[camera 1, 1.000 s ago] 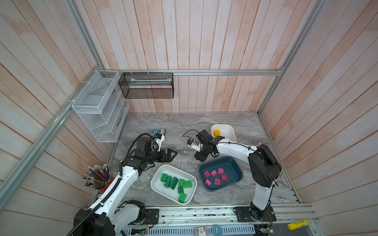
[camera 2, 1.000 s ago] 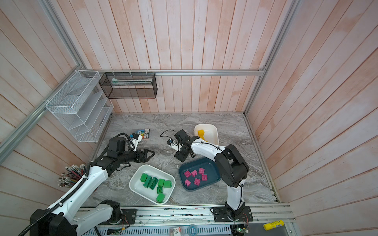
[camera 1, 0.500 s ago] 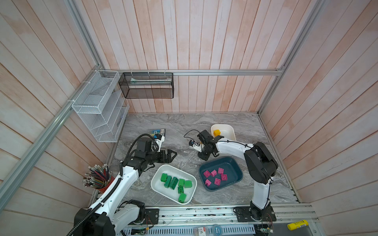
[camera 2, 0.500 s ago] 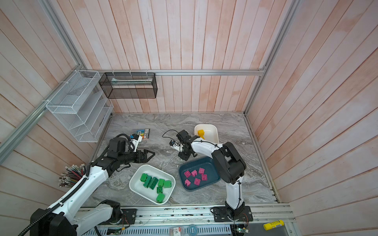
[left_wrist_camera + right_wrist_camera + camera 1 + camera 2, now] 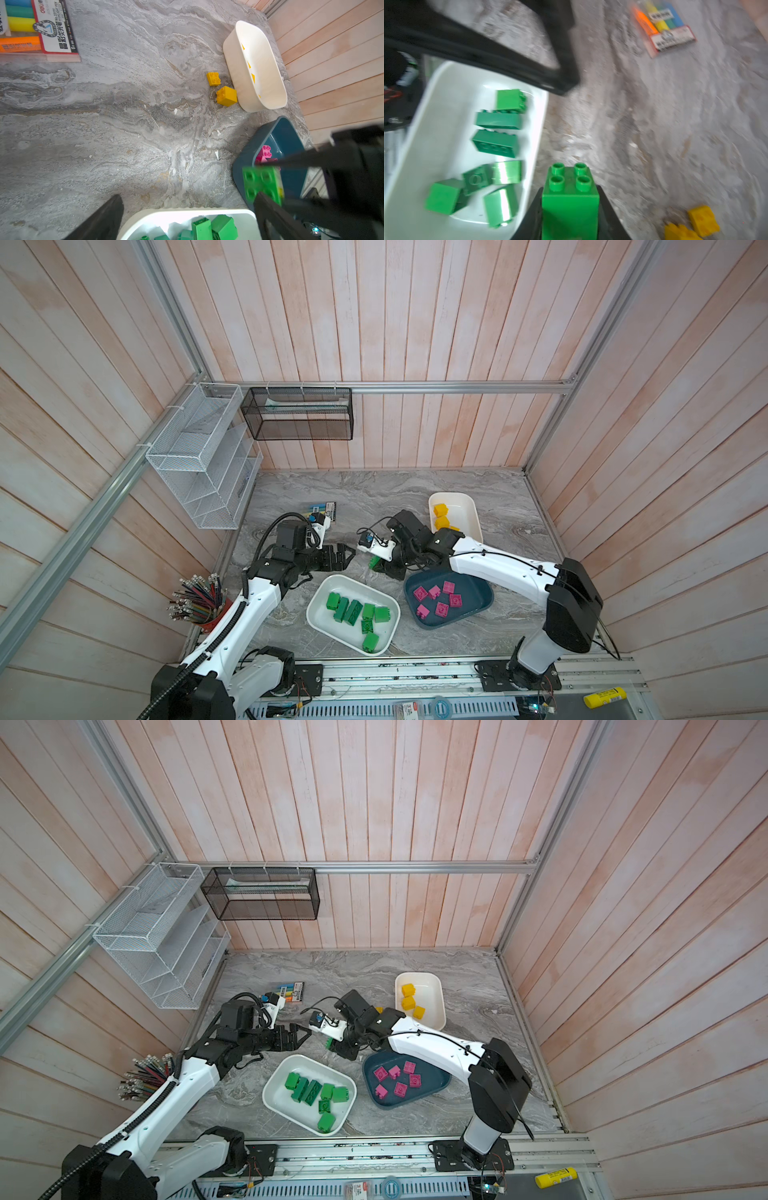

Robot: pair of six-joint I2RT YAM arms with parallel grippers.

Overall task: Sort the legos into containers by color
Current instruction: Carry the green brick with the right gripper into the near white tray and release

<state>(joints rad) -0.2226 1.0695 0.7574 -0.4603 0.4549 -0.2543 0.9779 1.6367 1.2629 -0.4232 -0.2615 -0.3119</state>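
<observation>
Nearest the front: near tub [image 5: 316,605], white, loaded with green bricks [image 5: 353,612], long axis slanting far-left to near-right in both top views. Right beside it, teal tub [image 5: 484,601] with a handful of pink bricks [image 5: 441,608]. Looks nearly wrapped up on green and pink.

Just behind those two: right claw [image 5: 571,218] clamped on the held brick [image 5: 570,197], a square green one, studs pointing out away from the wrist. Sitting over the table [image 5: 374,497] right off the near tub's far-right corner, close to the teal tub's rim too. Well up off the table.

Key bit: from that claw, near tub lying toward the front and slightly left, basically a short hop over the rim. Already carrying it, so no contest on which arm. Probably just needs a small swing forward-left, then a release.

Left claw [image 5: 349,558] spread wide and empty, hovering off the tub's far-left corner, tips aimed at the right claw and pretty close. Worth watching for a bump there.

Further back: two loose yellows [image 5: 226,96] on the table, just beside the far tub [image 5: 234,68], not in it. Four more yellows [image 5: 408,990] inside already. Guessing next in line after this drop. Back left, highlighters [image 5: 31,31], not part of the job.
</observation>
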